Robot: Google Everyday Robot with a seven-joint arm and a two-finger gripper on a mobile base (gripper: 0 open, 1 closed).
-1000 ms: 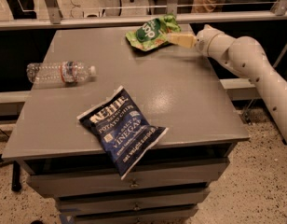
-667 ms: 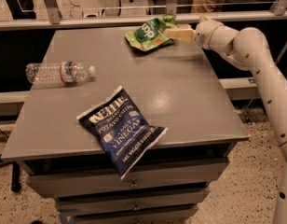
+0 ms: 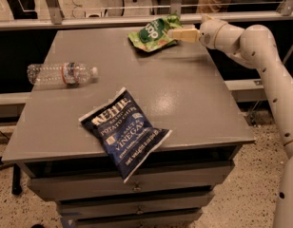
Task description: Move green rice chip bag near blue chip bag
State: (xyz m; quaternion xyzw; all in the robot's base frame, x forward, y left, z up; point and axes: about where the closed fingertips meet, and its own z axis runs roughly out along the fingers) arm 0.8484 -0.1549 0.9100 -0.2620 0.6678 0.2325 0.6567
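Gripper [image 3: 174,33] sits at the far right part of the tabletop [image 3: 199,99], low over the surface, pointing left in the camera view. The white arm [image 3: 260,49] comes in from the right edge of the view and bends down off the tabletop's right side.

Green rice chip bag [image 3: 150,32] is right at the gripper's tip. Its right edge meets the tip, and the rest of it spreads away to the left of the gripper. The bag is crinkled, with its dark green oval facing up and tilted. The gripper is wide open and does not have hold of the bag; cannot tell whether it touches it. The contact spot is too unclear to call.

Blue chip bag [image 3: 122,131] is well apart from the gripper, down and left of it in view, at the near edge of the tabletop. It lies flat and skewed, label up, with its lower corner hanging past the front edge over the drawers [image 3: 137,189].

Clear water bottle [image 3: 61,72] lies on its side far to the left of the gripper, near the left edge of the tabletop, cap end pointing toward the gripper's side. It is apart from both bags.

A bare stretch of grey tabletop lies between the green rice chip bag and the blue chip bag.
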